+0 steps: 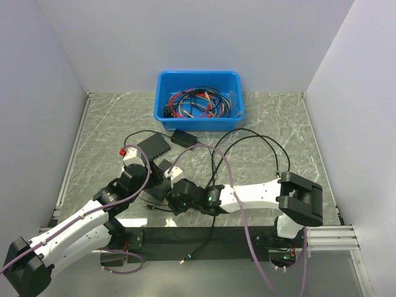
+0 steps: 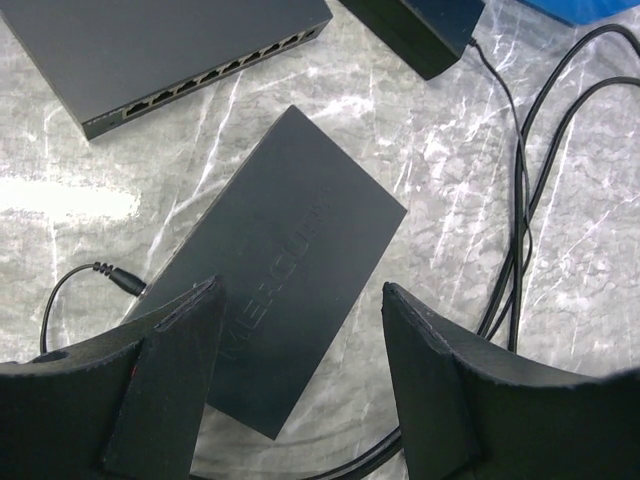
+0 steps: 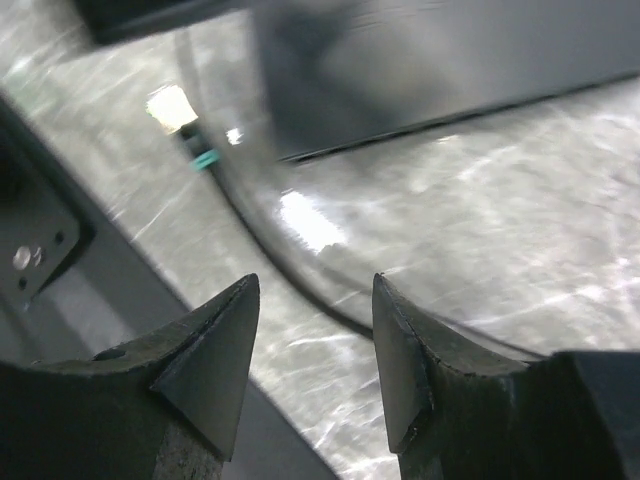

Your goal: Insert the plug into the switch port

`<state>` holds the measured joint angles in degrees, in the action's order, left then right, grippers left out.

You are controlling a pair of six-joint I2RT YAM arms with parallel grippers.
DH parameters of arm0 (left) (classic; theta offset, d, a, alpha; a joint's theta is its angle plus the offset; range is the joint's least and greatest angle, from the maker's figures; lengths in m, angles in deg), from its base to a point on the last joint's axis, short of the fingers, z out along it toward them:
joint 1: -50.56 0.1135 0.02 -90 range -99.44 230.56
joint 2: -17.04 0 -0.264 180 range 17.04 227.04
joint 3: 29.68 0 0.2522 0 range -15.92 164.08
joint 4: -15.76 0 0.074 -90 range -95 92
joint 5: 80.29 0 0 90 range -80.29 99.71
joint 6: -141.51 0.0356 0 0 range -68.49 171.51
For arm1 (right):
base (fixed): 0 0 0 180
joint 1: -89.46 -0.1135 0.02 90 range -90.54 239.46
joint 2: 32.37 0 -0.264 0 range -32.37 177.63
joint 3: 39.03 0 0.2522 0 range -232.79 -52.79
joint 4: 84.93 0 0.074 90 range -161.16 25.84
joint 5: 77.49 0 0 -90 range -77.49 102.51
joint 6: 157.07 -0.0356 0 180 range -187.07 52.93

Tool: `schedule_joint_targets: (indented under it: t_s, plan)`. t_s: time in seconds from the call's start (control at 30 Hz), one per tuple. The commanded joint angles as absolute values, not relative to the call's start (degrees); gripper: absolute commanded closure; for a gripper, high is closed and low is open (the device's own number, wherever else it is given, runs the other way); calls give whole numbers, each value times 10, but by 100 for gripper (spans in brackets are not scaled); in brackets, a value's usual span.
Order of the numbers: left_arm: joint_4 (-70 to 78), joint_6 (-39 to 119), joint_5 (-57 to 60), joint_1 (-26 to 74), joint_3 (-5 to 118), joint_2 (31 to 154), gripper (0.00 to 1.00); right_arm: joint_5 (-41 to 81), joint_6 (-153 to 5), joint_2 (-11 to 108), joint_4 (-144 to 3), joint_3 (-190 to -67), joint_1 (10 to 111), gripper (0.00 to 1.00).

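left claw (image 2: 302, 295): jaws wide apart, nothing gripped. It is poised over the lettered switch (image 2: 300, 220), which lies flat across the gap; contact cannot be told.
right claw (image 3: 315, 290): jaws parted and empty, low over the worktop (image 3: 480, 230).
plug (image 3: 186, 128): on the worktop ahead of the right claw, toward its left finger's side; brass tip pointing away, blurred.
cable (image 3: 245, 225): curves from the plug back under the right claw's gap.
ported switch (image 2: 150, 50): beyond the left claw, up-left of the lettered switch and apart from it.
adapter (image 2: 420, 30): farther ahead, to the right.
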<state>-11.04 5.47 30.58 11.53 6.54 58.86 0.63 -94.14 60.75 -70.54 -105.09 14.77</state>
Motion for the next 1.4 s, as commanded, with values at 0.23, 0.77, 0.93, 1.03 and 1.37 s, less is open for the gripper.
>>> schedule_joint_targets:
  t_s: [0.23, 0.77, 0.93, 1.03, 1.37]
  plan:
    - [-176, 43, 343, 116, 129, 547, 32, 4, -877, 640, -744, -1108, 99, 43]
    - [-260, 26, 314, 112, 200, 503, 31, 48, -835, 743, -763, -1184, 97, 44]
    - [-285, 35, 299, 111, 231, 502, 31, 73, -843, 754, -775, -1179, 97, 44]
    - [-300, 47, 300, 112, 250, 504, 31, 84, -849, 757, -782, -1173, 97, 44]
    - [-347, 92, 323, 111, 294, 474, 30, 87, -861, 799, -775, -1179, 97, 44]
